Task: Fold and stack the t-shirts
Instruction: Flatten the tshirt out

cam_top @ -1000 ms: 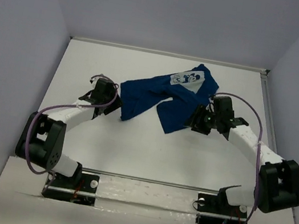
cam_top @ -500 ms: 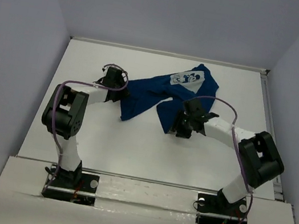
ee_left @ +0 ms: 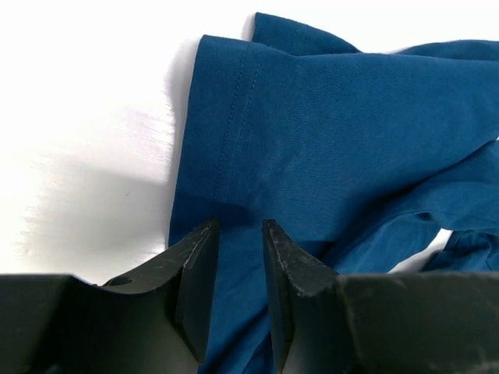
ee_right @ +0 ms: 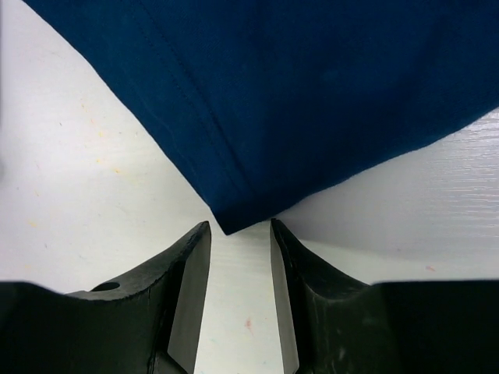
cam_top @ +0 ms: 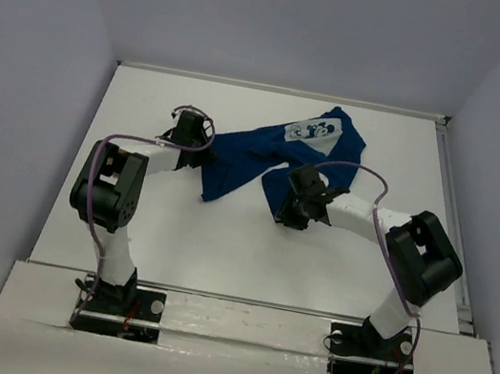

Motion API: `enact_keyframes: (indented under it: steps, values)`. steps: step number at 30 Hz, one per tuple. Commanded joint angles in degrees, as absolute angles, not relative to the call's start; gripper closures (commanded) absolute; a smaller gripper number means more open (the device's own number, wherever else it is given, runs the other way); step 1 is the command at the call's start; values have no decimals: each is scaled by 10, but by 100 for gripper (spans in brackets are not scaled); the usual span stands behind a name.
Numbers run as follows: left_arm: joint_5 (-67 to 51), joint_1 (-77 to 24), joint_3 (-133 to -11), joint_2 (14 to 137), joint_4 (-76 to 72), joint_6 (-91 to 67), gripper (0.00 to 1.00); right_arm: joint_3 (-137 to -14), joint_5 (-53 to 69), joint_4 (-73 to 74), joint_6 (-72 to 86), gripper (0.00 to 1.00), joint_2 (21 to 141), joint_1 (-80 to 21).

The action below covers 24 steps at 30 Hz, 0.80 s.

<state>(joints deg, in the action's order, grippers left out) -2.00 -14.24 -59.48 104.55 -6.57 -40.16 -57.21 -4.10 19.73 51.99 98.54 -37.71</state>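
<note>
**Both arms down at the edges of 1 crumpled t-shirt**

The dark navy-blue t-shirt (cam_top: 254, 152) lies rumpled and unfolded on the white surface (cam_top: 174, 232), in its far half and a little right of the middle. Its pale square cartoon print (cam_top: 310, 132) faces up near the far right end of the cloth. A long part of the shirt runs toward the left, and a shorter flap hangs toward the near side.

The left fingers (ee_left: 196, 261) are at the shirt's left end, set low over a hemmed edge with a line of stitching. They stand narrow, with a slim gap between them, and blue cloth shows in that gap. Whether the cloth is pinched cannot be told.

The right fingers (ee_right: 191, 273) are at the near corner of the shorter flap. They are also narrow but apart. The pointed tip of the cloth's stitched corner sits just at the mouth of the gap, and bare white surface shows between the 2 fingers below it.
</note>
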Motion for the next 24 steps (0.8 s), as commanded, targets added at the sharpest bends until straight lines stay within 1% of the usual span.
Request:
enact_keyframes:
  steps: [1,3,8,11,12,13,14,16,18,20,21,23,24]
  values:
    - [-31,-142,-605,1034,-86,-405,72,-591,-104,232,550,61,1020,-388]
    - [-36,-142,-604,1034,-88,-406,73,-590,-109,235,558,62,1024,-388]
    - [-38,-142,-603,1040,-90,-406,74,-599,-120,236,559,75,1048,-388]
    - [-40,-142,-603,1042,-93,-406,77,-605,-122,237,548,86,1063,-388]
    - [-39,-142,-605,1044,-94,-407,79,-603,-124,236,546,95,1063,-388]
    - [-39,-142,-606,1046,-97,-407,81,-599,-129,236,543,98,1058,-388]
    - [-39,-142,-607,1048,-98,-407,83,-596,-133,237,540,100,1053,-388]
    - [-36,-142,-621,1061,-98,-405,92,-585,-148,243,526,100,1036,-388]
    - [-25,-142,-634,1070,-91,-401,99,-555,-154,256,512,100,995,-388]
    - [-19,-135,-656,1084,-90,-396,100,-528,-159,276,505,100,956,-388]
    - [-13,-129,-677,1092,-88,-392,100,-496,-156,301,499,100,906,-388]
    - [-9,-121,-699,1101,-88,-387,100,-464,-148,333,494,100,852,-388]
    - [-5,-113,-731,1112,-77,-380,100,-437,-135,366,494,100,802,-388]
